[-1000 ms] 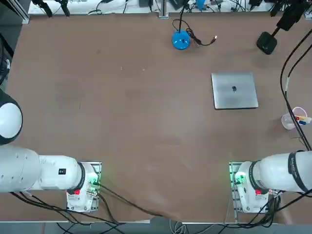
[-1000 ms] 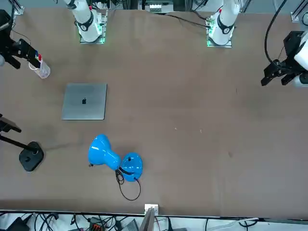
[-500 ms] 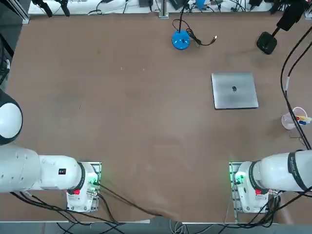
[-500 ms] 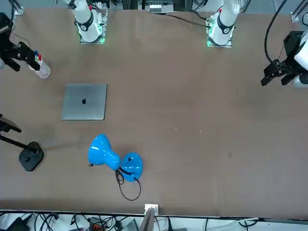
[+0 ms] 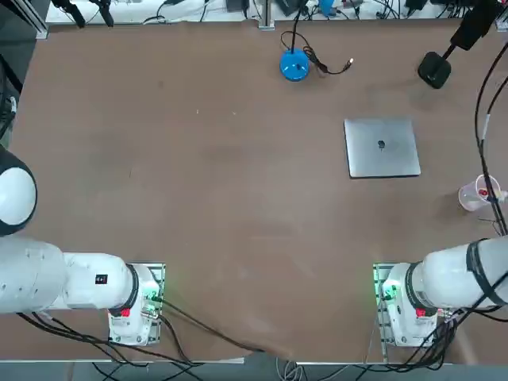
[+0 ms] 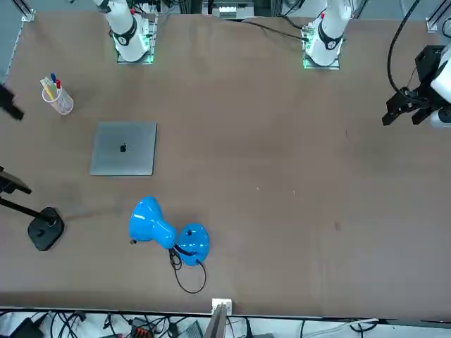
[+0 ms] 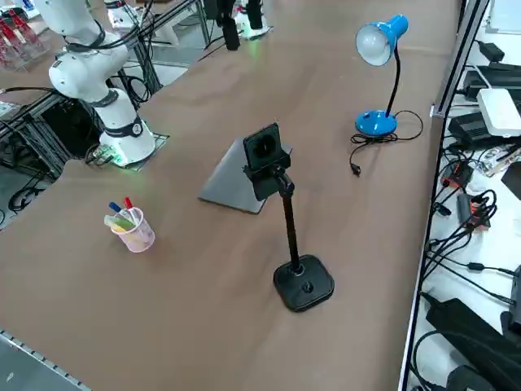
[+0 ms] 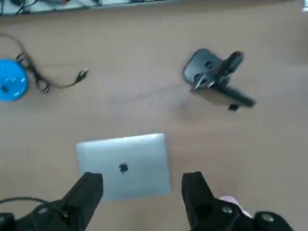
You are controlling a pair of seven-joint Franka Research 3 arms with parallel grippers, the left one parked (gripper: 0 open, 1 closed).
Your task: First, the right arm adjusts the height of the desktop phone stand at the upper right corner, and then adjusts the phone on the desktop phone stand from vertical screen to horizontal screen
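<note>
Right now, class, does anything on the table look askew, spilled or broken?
Nothing looks spilled or broken. Only the pens lean unevenly in their cup, which is normal. The right gripper hangs open above the table.

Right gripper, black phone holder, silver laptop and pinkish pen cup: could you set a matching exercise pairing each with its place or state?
1. right gripper
2. black phone holder
3. silver laptop
4. pinkish pen cup

A. lid closed, flat on the table
B. above the table, fingers apart, empty
C. holding pens
D. mounted on the black desktop stand

Pairs: 1-B, 2-D, 3-A, 4-C
</note>
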